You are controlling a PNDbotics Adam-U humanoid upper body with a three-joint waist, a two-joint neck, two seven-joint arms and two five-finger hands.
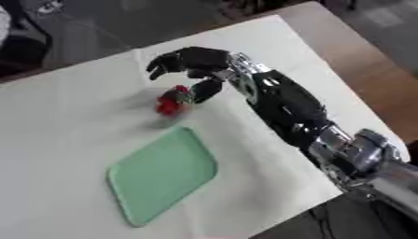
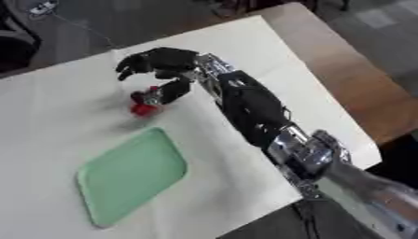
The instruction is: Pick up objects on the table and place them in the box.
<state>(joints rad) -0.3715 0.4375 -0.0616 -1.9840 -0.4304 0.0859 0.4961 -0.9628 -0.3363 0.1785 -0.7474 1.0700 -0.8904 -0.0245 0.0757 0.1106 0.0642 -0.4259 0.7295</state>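
A small red object (image 1: pixel 170 103) lies on the white table cover, just beyond the far corner of a flat green tray (image 1: pixel 163 175). My right hand (image 1: pixel 200 60) reaches in from the lower right and hovers over the object. Its fingers (image 1: pixel 163 64) are loosely curved and spread well away from the thumb (image 1: pixel 205 90). The thumb tip hovers above the object, and nothing closes around it. The object looks blurred, and whether it rests on the cover or hangs just above it I cannot tell. My left hand shows in neither view.
The white cover (image 1: pixel 65 121) spreads over a brown wooden table (image 1: pixel 367 70), whose bare strip runs along the right side. Dark floor and dark shapes lie past the far edge. The table's near edge falls off at the lower right.
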